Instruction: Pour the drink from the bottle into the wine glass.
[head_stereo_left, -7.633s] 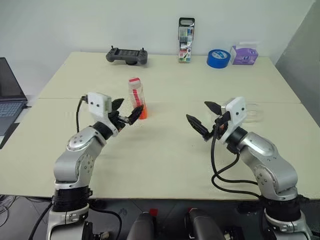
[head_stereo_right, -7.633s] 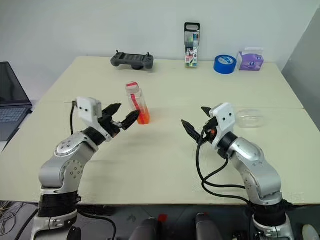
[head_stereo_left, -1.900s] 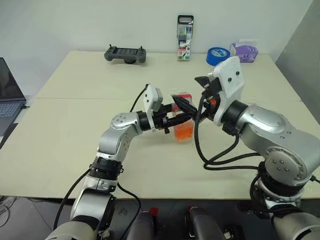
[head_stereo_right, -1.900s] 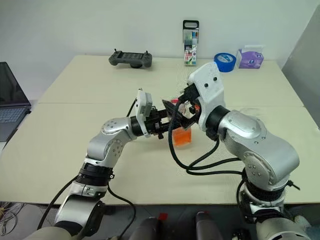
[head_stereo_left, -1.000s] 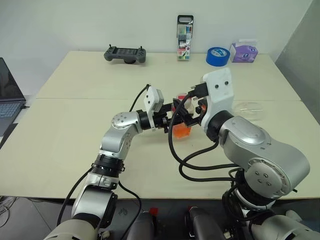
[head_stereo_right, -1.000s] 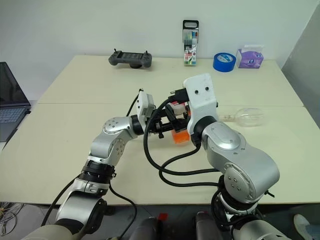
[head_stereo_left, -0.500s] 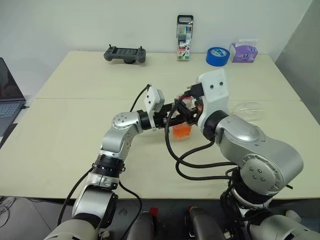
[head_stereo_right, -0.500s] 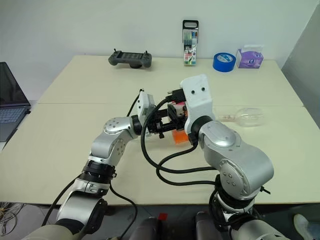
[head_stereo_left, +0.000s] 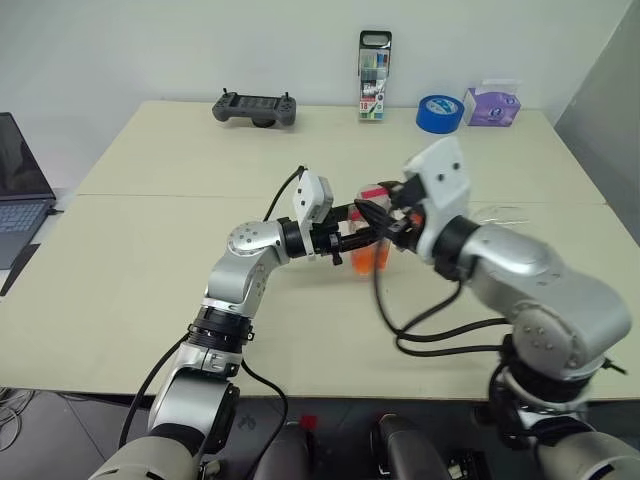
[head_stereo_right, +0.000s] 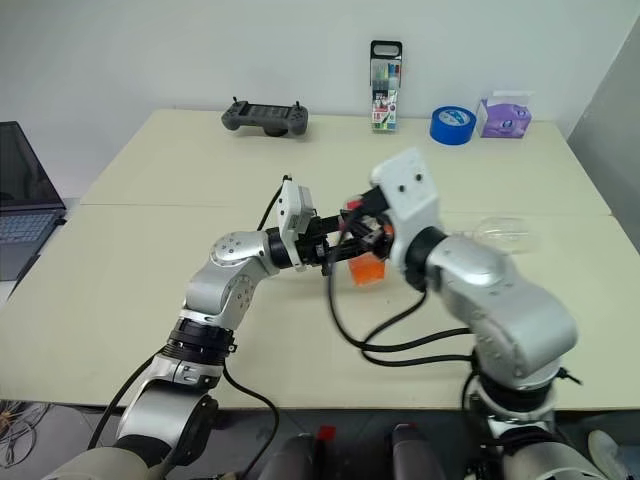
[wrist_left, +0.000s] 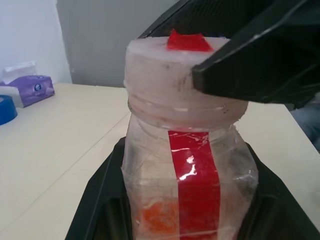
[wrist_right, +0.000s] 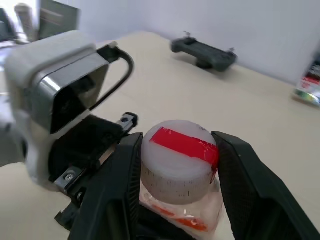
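Pinching the bottle (wrist_left: 185, 170) body, left fingers (wrist_left: 102, 200); right fingers (wrist_right: 125, 185) clamp its cap (wrist_right: 179, 159); red label strip unreadable

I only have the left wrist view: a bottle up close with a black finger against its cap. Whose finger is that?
Observer: The right pincer's. Its wrist view shows one finger on each side of the white, red-taped cap.
Operator: Where's the wine glass?
Observer: Lying on its side on the table, on the robot's right, beyond the right arm.
Operator: Anything at the far edge besides the tape and tissues?
Observer: A grey handheld controller and an upright marker pack.
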